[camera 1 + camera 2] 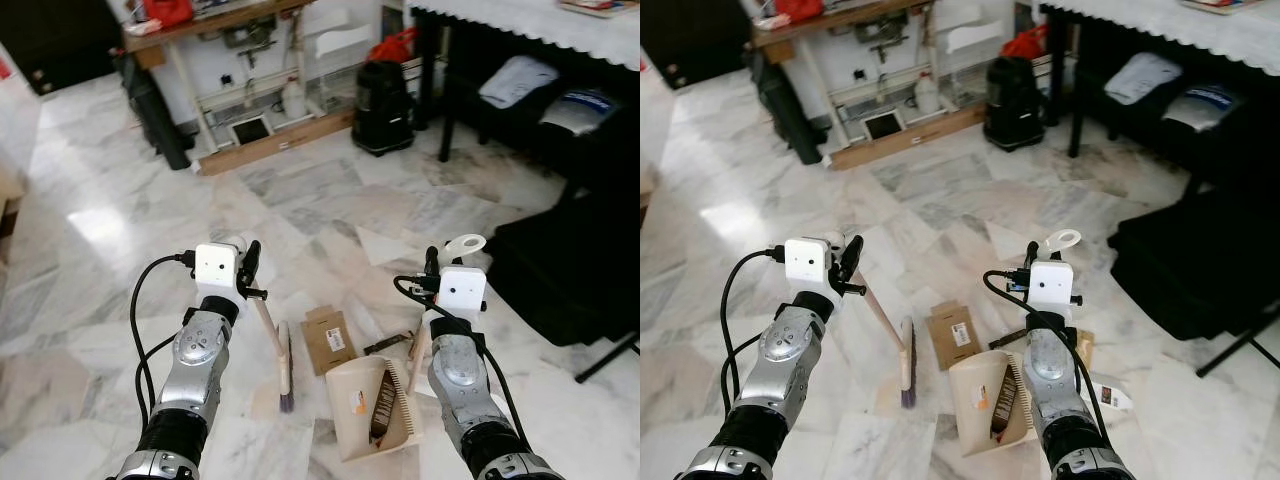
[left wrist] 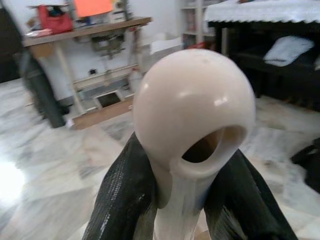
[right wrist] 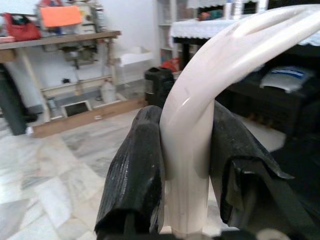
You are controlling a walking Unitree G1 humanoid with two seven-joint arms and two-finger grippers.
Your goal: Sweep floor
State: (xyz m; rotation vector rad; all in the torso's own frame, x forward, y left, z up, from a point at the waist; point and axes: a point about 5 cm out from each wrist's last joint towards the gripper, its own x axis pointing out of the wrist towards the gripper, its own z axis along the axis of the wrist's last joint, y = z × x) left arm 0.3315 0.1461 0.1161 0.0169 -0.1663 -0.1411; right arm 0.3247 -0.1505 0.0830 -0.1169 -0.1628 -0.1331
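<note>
the left gripper has its jaws pinching the cream plastic handle of the short hand broom, just below the handle's rounded end knob with its hanging hole; the broom slants down toward 5 o'clock from the gripper, and its dark bristle head rests on the white-and-grey marble floor. the right gripper has its jaws pinching the cream plastic handle of the beige upright dustpan, which sits on the floor at the 6 o'clock edge of the head views, its mouth turned toward the broom. between the two tools, at 12 o'clock from the pan, lies a flat piece of brown cardboard with a white label, with a thin dark strip of debris just beside it at 3 o'clock. judged from their build, both tools are light and stiff; the smooth plastic handles look slippery, so a hold close under the end knob or loop should resist sliding out, while the bristles will flex under pressure. the cardboard looks light and flat and may skid ahead of the bristles rather than ride into the pan. the head views give the layout of tools and debris on the floor. the left wrist view gives the closed contact of the black fingers on the handle; the right wrist view shows the pan handle's looped end.
</note>
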